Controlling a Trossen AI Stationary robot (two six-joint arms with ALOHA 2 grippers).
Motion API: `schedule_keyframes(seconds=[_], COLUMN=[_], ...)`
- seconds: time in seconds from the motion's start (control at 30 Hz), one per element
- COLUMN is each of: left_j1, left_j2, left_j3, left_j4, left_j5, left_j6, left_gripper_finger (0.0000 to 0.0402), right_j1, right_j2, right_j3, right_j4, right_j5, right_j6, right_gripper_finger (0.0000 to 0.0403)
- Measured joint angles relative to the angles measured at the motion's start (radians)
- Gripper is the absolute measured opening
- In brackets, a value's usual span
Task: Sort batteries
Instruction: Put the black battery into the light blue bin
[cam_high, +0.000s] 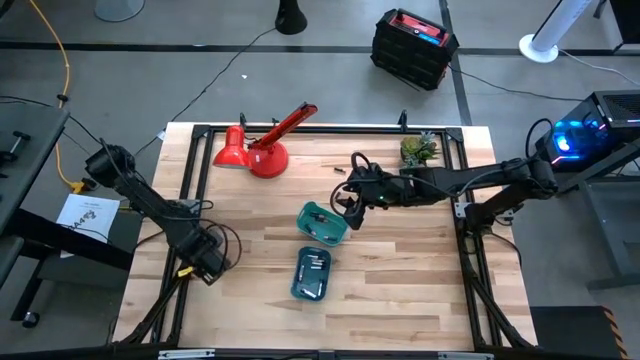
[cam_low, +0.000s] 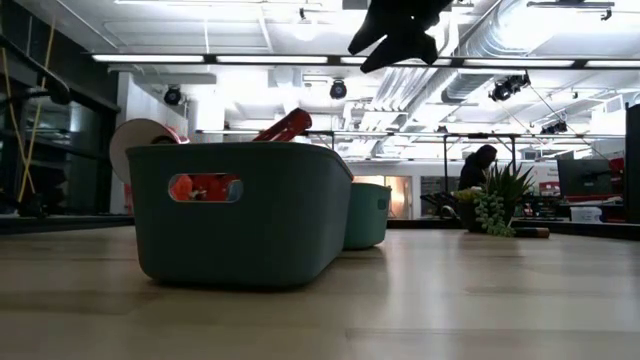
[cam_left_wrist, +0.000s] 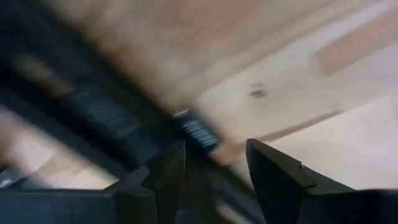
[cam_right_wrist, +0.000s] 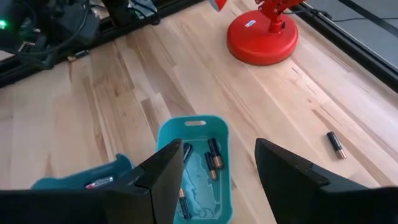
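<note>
Two teal trays sit mid-table: a far one (cam_high: 322, 222) (cam_right_wrist: 193, 163) and a near one (cam_high: 312, 275) (cam_right_wrist: 93, 177). Several slim dark batteries (cam_right_wrist: 213, 158) lie in the far tray, and more batteries (cam_high: 313, 266) lie in the near one. One loose battery (cam_right_wrist: 336, 144) (cam_high: 338, 172) lies on the wood between the far tray and the table's far edge. My right gripper (cam_high: 350, 212) (cam_right_wrist: 219, 149) (cam_low: 400, 35) hovers open above the far tray's right end, holding nothing. My left gripper (cam_high: 207, 265) (cam_left_wrist: 216, 146) is open, low over the table's left edge frame.
A red desk lamp (cam_high: 262, 150) (cam_right_wrist: 264, 37) lies at the far left of the table. A small potted plant (cam_high: 419, 149) (cam_low: 495, 210) stands at the far right. A black frame (cam_high: 300, 128) rims the table. Bare wood spreads around both trays.
</note>
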Motion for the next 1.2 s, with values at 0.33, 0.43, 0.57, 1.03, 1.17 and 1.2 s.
schedule_keyframes(seconds=[0.33,0.43,0.57,1.03,1.17,1.2], left_j1=[0.003,0.001,0.001,-0.07,-0.069,-0.07], left_j2=[0.014,0.012,0.011,0.011,0.011,0.011], left_j3=[-0.1,-0.063,-0.017,-0.064,-0.083,-0.086], left_j4=[0.2,0.185,0.164,0.093,0.121,0.14], left_j5=[0.035,0.047,0.046,0.024,0.016,0.012], left_j6=[-0.039,-0.021,0.023,-0.036,-0.086,-0.099], left_gripper_finger=[0.0163,0.0163,0.0163,0.0163,0.0163,0.0163], right_j1=[0.0,0.0,0.0,0.001,0.001,0.001], right_j2=[0.0,0.0,0.0,-0.001,-0.001,0.0], right_j3=[0.0,0.0,0.0,0.0,0.0,0.0], right_j4=[0.024,0.025,0.024,0.051,0.051,0.051], right_j5=[0.0,0.0,0.001,0.001,0.001,0.001], right_j6=[0.029,0.03,0.045,0.053,0.055,0.055], right_gripper_finger=[0.0195,0.0195,0.0195,0.0195,0.0195,0.0195])
